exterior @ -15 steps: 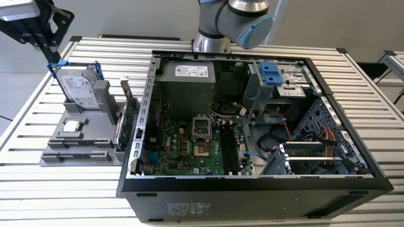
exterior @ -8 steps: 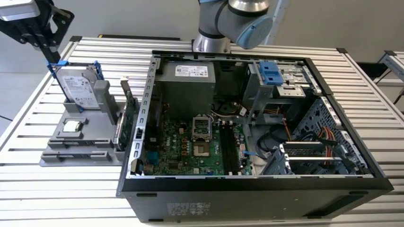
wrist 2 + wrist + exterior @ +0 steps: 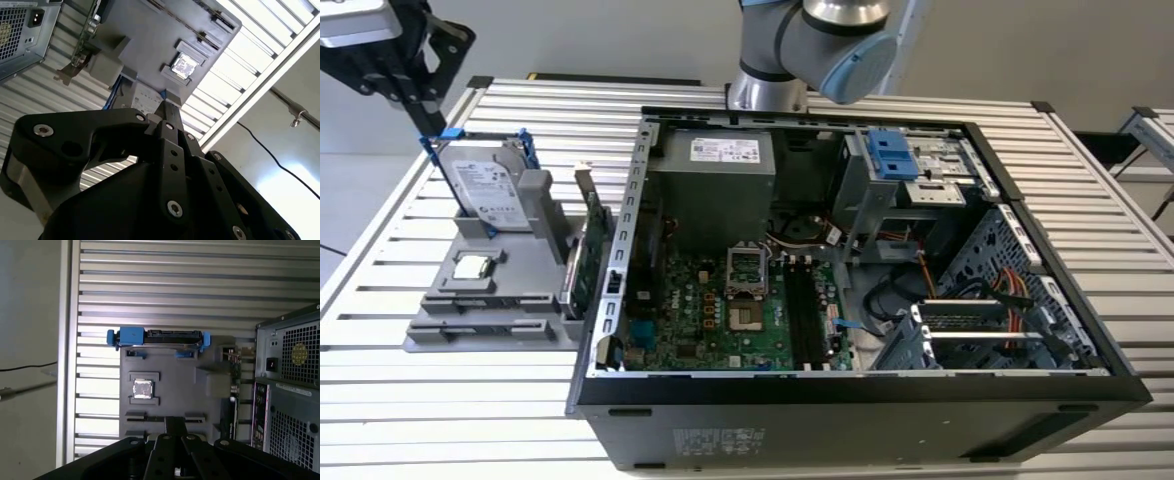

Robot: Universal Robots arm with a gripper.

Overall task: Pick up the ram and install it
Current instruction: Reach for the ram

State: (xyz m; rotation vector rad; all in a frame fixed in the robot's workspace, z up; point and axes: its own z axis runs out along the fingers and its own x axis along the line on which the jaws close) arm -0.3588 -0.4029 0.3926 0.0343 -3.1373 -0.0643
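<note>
Task is at the start, nothing installed. The ram point(image 3: 150, 418) looks to be the thin dark strip standing on edge in a slot of the grey parts tray point(image 3: 170, 371), on the far side of the processor chip point(image 3: 143, 389) from the hard drive in its blue frame point(image 3: 155, 336). It is edge-on, so this is a judgement. In the exterior view the tray point(image 3: 440, 335) sits on the slatted table point(image 3: 454, 400) at the exterior view's left of the open computer case point(image 3: 854, 425). The green expansion card point(image 3: 594, 262) stands between tray and case.

The black memory slots point(image 3: 803, 312) on the motherboard look empty, though it is hard to be sure from this angle. So pickup and seating are both left to do.

The gripper point(image 3: 435, 130) hangs well above the tray and touches nothing. In the first wrist view its tips point(image 3: 175, 422) line up over the slot with the dark strip. In the second wrist view the gripper point(image 3: 167, 106) shows its two fingers point(image 3: 172, 150) pressed together with no gap between them. Nothing sticks out past the tips, so it is carrying nothing.
</note>
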